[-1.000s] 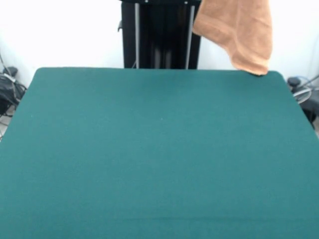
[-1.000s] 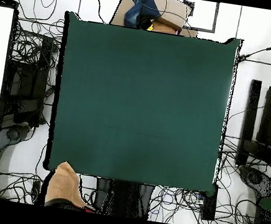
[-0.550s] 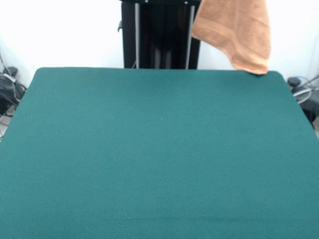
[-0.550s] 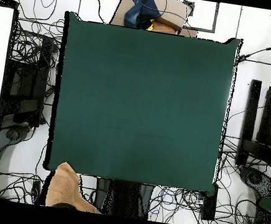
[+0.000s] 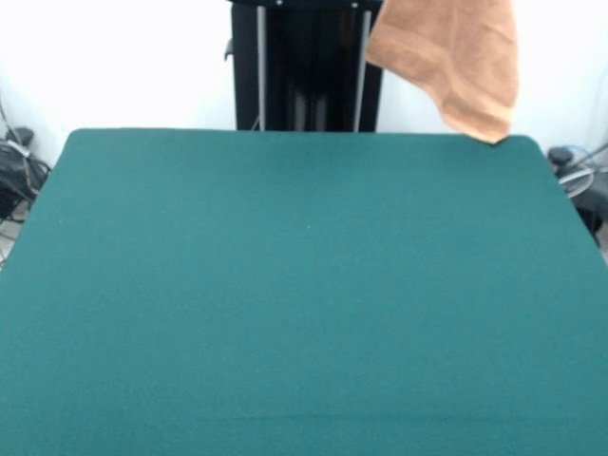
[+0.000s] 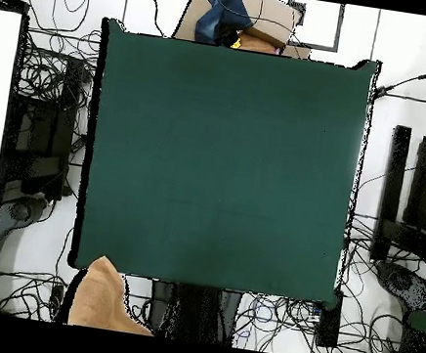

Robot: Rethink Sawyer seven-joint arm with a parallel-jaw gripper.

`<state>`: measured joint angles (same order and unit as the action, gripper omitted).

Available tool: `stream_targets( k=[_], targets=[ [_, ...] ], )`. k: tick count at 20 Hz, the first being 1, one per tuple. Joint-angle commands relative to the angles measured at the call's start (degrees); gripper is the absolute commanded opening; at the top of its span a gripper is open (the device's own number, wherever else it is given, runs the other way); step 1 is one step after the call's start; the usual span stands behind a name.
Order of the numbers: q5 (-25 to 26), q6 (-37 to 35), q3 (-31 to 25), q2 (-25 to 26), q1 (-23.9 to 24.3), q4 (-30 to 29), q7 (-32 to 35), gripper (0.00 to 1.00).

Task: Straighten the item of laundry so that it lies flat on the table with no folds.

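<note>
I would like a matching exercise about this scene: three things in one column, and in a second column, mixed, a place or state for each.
Things:
1. towel
2. table
3. black pedestal column

Places or states:
A. stands behind the table's far edge, at the middle of the front view's top
B. hangs in the air, its lowest tip at the table's far right corner in the front view
C. dark green top with nothing lying flat on it

Pairs: 1-B, 2-C, 3-A

In the overhead view the towel shows just outside the table's bottom left corner.
</note>
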<state>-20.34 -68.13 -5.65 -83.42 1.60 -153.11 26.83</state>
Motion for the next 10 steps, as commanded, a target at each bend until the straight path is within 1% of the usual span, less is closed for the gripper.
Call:
stream_targets(
  k=[1, 4, 6, 10],
  targets=[
    [1.23, -11.43, 15.37, -17.09, -2.52, -15.03, 16.37, 0.0],
    [3.0, -8.85, 16.14, -16.0, -2.03, -16.19, 15.14, 0.0],
    [4.24, -9.62, 17.11, -17.21, -2.19, -16.5, 15.02, 0.0],
    [5.03, -11.83, 18.59, -19.26, -3.29, -16.5, 15.63, 0.0]
  ],
)
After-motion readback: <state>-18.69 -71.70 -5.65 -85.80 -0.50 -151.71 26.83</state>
